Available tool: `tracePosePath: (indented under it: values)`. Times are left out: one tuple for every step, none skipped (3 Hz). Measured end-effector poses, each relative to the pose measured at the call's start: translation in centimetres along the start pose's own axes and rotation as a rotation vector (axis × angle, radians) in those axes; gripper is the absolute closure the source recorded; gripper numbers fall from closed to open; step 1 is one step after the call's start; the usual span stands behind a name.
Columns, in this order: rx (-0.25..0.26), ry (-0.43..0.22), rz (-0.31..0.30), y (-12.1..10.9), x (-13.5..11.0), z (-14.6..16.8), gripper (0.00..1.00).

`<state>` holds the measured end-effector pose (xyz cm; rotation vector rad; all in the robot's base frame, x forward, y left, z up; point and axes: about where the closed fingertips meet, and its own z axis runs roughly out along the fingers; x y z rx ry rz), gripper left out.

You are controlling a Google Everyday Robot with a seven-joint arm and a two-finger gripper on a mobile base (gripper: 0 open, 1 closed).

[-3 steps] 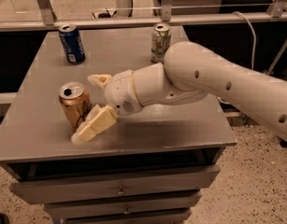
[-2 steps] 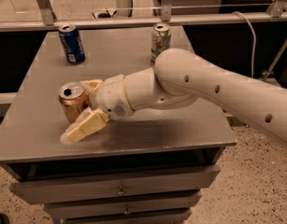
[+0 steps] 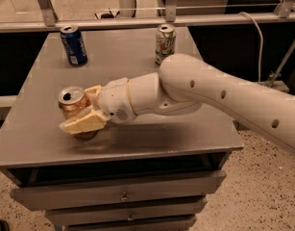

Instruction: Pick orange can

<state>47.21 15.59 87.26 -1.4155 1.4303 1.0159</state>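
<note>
Grey metal tabletop (image 3: 152, 138) over a stack of drawers (image 3: 123, 196), speckled floor (image 3: 262, 196) beneath, metal rail (image 3: 137, 22) across the back. Standing upright near the front left corner of the top: orange can (image 3: 72, 102), copper-tan body, silver lid with the opening facing up. Closing around it, the cream-coloured gripper (image 3: 78, 108), reaching in from the right at the end of a thick white arm (image 3: 224, 95) stretched over the right half of the table. Near finger (image 3: 87, 122) laid across the lower front of the can, its base showing below. Far finger (image 3: 94, 91) at the rear right side, just below the rim. Can body in the gap between the two, not yet gripped. Still resting on the metal, not raised off it. At the back left, upright and well apart from the gripper: blue can (image 3: 74, 44). At the back centre, also upright: white-and-green can (image 3: 165, 43), just behind the bulge of the arm. Off to the right, beyond the table edge: pale cable (image 3: 255, 37) looping down past the rail.
</note>
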Motion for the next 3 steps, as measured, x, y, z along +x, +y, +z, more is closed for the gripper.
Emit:
tracePosePath:
  values:
    - [0.026,-0.015,-0.009,-1.0,-0.4,-1.6,0.83]
    - [0.065,-0.075,-0.024,-2.6,-2.0,-8.7,1.0]
    - [0.065,-0.075,-0.024,-2.6,-2.0,-8.7,1.0]
